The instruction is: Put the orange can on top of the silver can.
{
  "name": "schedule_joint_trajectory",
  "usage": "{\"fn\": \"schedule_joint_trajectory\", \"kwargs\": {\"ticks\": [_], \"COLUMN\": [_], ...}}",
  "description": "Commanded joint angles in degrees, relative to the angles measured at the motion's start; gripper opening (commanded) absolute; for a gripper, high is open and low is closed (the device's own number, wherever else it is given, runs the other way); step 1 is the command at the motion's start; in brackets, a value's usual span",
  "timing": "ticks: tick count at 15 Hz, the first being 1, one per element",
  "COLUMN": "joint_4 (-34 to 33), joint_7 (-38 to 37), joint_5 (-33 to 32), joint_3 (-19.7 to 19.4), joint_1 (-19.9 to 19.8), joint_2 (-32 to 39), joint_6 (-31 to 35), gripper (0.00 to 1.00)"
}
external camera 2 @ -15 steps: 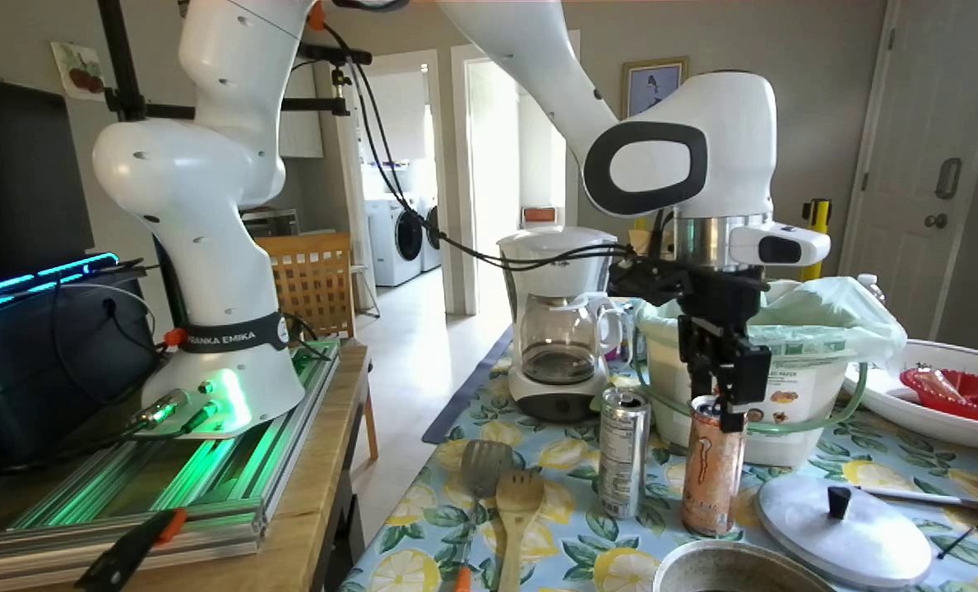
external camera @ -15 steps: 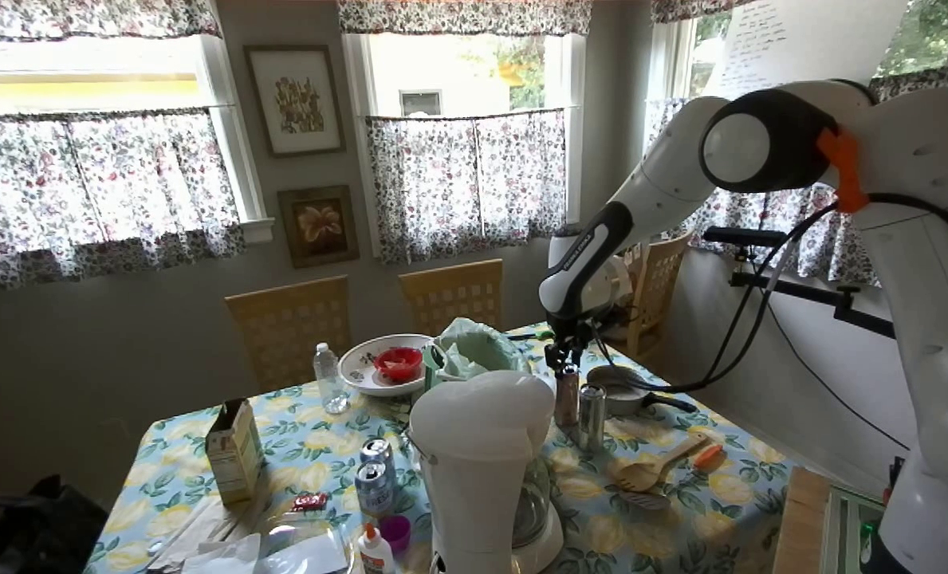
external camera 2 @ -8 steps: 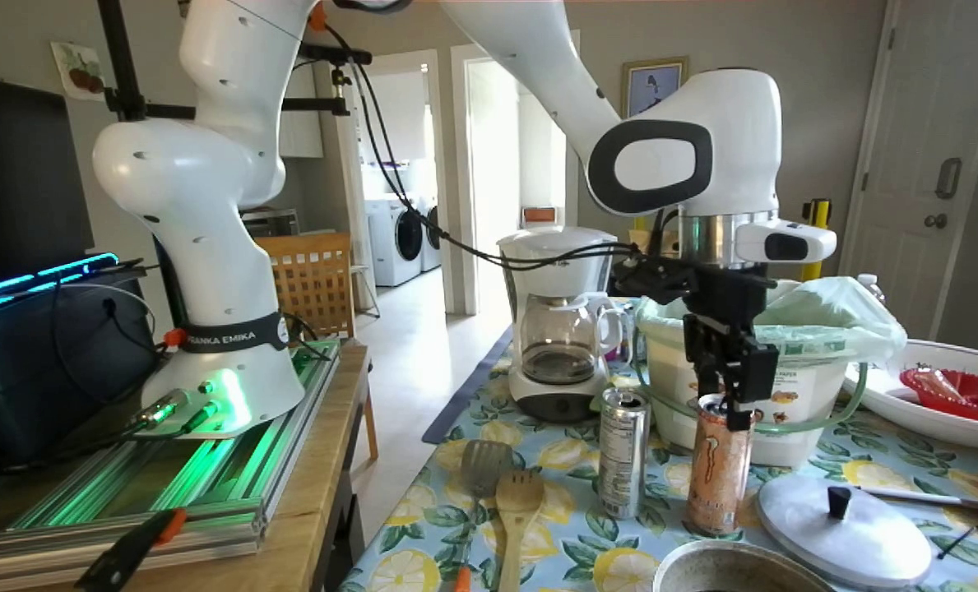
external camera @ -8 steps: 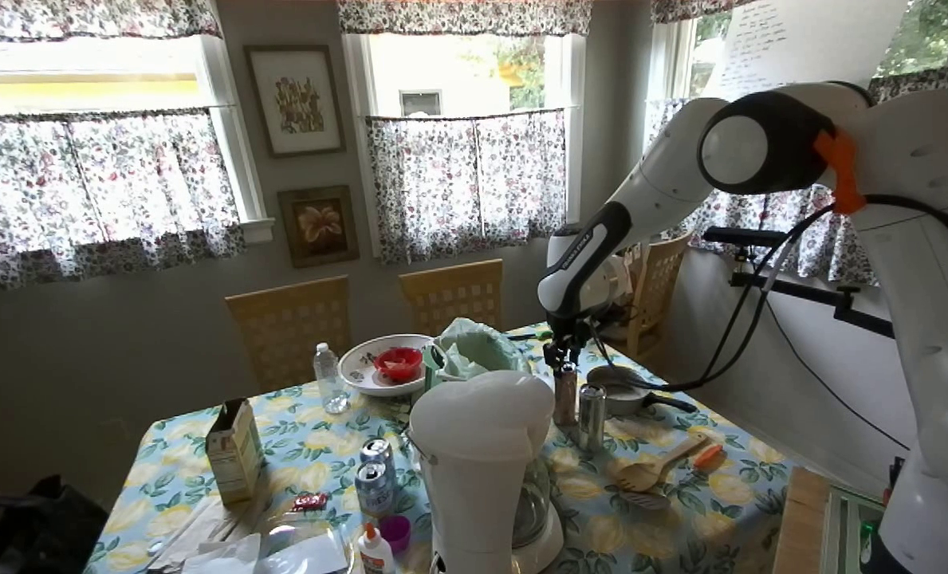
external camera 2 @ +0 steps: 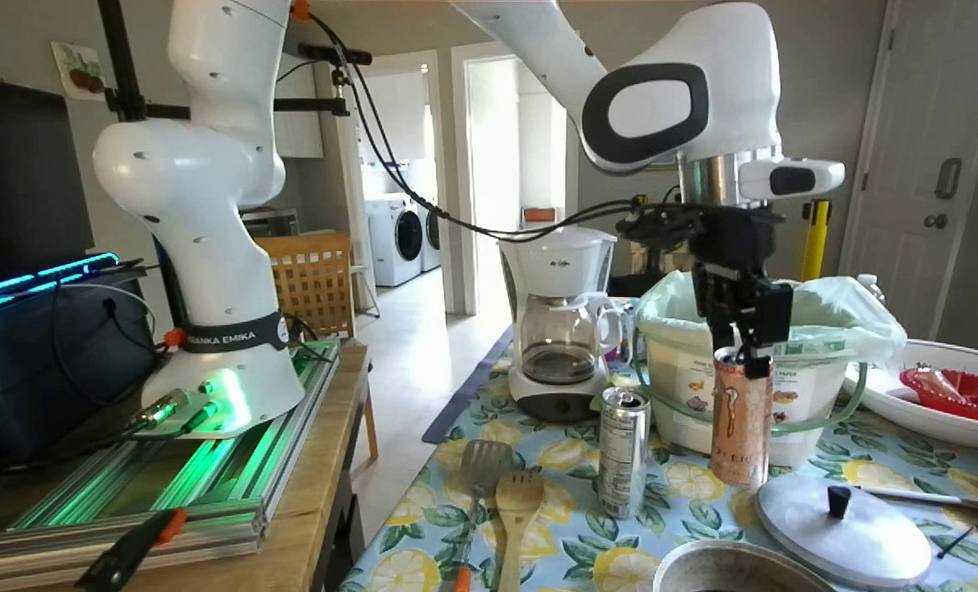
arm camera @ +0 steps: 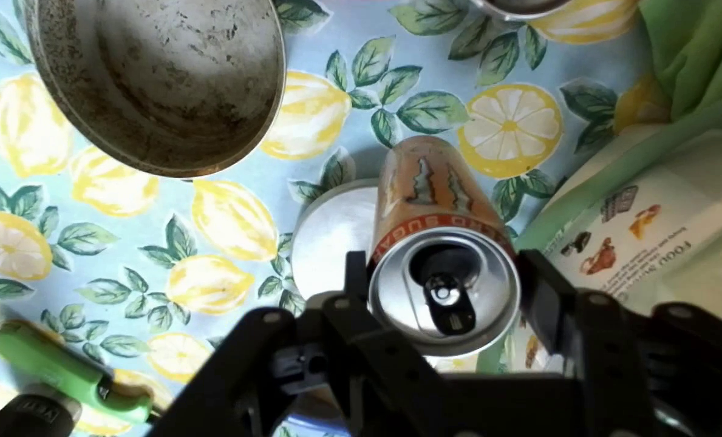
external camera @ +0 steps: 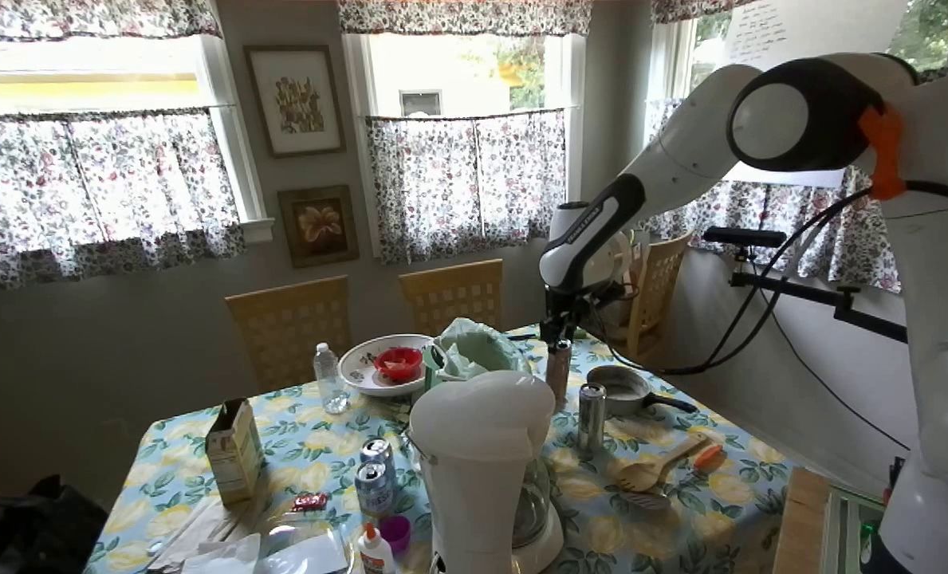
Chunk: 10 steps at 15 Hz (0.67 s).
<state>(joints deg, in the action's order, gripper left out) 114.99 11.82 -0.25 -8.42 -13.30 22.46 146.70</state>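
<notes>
fingers [arm camera: 546,297] clamped on orange can [external camera 2: 739,427], held above tablecloth [external camera 2: 563,452], silver can [external camera 2: 623,456] standing apart

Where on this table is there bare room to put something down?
Bare tablecloth shows between the carton, water bottle and blue cans; another patch lies between the coffee maker, silver can and wooden utensil. Crowded: around the orange can, with gripper, lid, pan and tub; also around the glue bottle and purple cup.

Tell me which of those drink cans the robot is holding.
The orange can, the only one clasped by the gripper. The slim silver can and the two bluish cans beside the coffee maker stand on the tablecloth, nothing gripping them.
</notes>
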Motion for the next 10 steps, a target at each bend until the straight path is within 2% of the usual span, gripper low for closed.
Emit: {"fn": "schedule_joint_trajectory", "kwargs": {"ticks": [1, 5, 10], "joint_4": [5.3, 8.5, 11.5], "joint_7": [0.2, 0.3, 1.1], "joint_5": [-1.8, -3.4, -4.5], "joint_3": [-0.3, -0.7, -0.7], "joint_1": [0.5, 0.8, 1.1], "joint_2": [-7.6, -13.6, -20.3], "joint_6": [-0.7, -1.6, -6.7], "gripper": [0.38, 0.38, 0.38]}}
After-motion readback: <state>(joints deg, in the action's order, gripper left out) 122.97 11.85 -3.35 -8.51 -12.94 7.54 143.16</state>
